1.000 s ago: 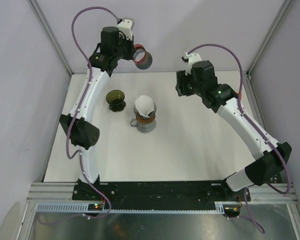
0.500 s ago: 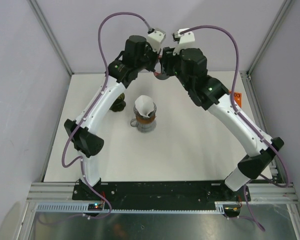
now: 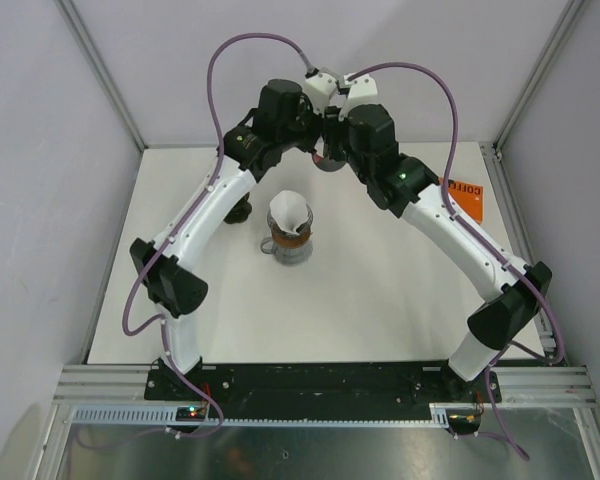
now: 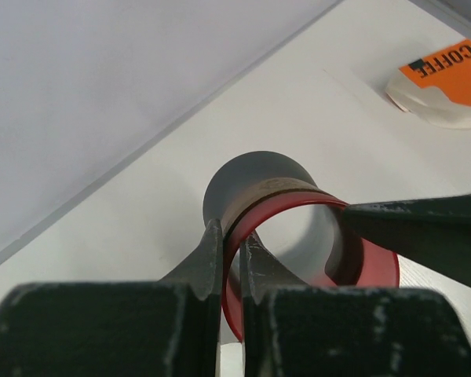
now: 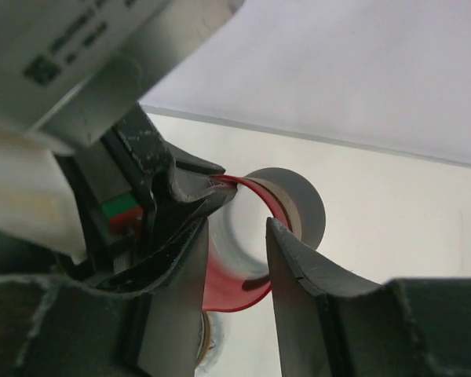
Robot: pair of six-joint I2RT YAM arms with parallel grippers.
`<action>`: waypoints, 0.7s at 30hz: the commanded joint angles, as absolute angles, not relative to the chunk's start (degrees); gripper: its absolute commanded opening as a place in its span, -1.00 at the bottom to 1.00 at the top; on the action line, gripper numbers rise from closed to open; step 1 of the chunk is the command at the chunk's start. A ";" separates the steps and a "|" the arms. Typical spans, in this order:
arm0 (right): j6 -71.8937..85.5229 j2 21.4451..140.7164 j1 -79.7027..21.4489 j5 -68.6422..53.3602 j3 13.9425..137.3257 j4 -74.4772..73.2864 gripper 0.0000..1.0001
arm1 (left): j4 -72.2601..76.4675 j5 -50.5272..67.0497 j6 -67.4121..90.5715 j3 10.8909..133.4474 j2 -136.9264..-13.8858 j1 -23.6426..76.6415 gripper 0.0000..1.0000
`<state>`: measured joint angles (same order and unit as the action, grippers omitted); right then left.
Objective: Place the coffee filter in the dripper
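From overhead, the white paper coffee filter (image 3: 290,212) stands in a clear, brown-tinted glass vessel (image 3: 292,251) on the matte white table (image 3: 380,300). It is a creased cone. Its long axis looks roughly upright and its wide mouth seems to face up. Beyond the vessel, toward the far wall, the left gripper (image 3: 320,150) and right gripper (image 3: 334,150) meet at a small ring (image 3: 327,164) held above the table. To the right of the vessel lies a flat orange packet (image 3: 465,194). Just left of the vessel, a dark object (image 3: 242,210) is mostly hidden by the left arm.

The left wrist view shows the ring as a short hollow cylinder, smooth grey outside with a glossy red rim. The left fingers (image 4: 210,255) are pinched narrowly on its wall. A scuffed black right finger (image 4: 424,232) touches the opposite rim. The packet reads "COFFEE".

In the right wrist view, the right fingers (image 5: 298,263) stand a narrow gap apart with the red rim between them. They do not yet grip the ring.
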<state>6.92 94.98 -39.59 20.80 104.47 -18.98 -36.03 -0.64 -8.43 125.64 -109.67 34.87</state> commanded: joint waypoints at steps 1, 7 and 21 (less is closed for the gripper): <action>6.23 95.64 -37.03 26.82 104.06 -19.29 -0.19 | -33.82 2.16 -7.79 124.89 -103.39 36.11 -0.99; 5.84 94.30 -36.24 29.27 100.89 -19.68 -0.21 | -33.86 0.29 -9.24 124.78 -103.62 36.28 -0.99; 4.49 83.51 -39.21 30.11 95.12 -14.80 -0.09 | -33.90 -3.44 -10.98 126.62 -107.32 36.25 -1.00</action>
